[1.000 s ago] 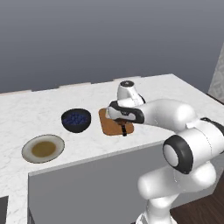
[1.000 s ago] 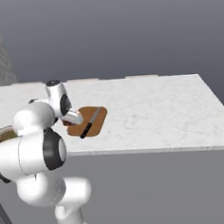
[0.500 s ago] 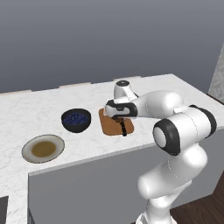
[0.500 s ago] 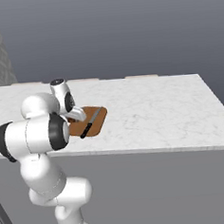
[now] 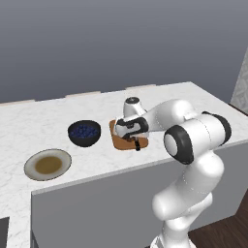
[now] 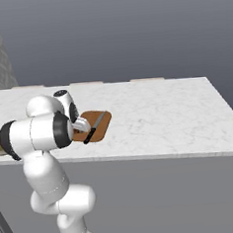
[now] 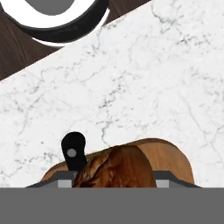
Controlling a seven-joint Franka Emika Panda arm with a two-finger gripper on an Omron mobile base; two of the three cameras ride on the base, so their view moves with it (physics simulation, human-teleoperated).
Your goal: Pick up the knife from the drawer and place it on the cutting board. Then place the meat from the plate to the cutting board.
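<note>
Meat [image 7: 117, 168] in gripper [image 7: 114, 183] over cutting board [image 7: 173, 159]

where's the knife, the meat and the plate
knife [image 6: 96, 122], right base view, on the silver blade
meat [image 7: 117, 169], hand view, middle of the reddish-brown chunk
plate [image 5: 31, 166], left base view, on the light grey rim

Item count, marble counter [image 5: 97, 104]:

- Cutting board [image 5: 117, 140]: one.
- Knife [image 6: 94, 126]: one, on the board.
- Meat [image 7: 117, 168]: one piece, over the board.
- Plate [image 5: 48, 164]: one, at 9 o'clock from the board.
- Bowl of blue berries [image 5: 84, 133]: one, between plate and board.
- Robot arm [image 5: 193, 140]: one.
</note>
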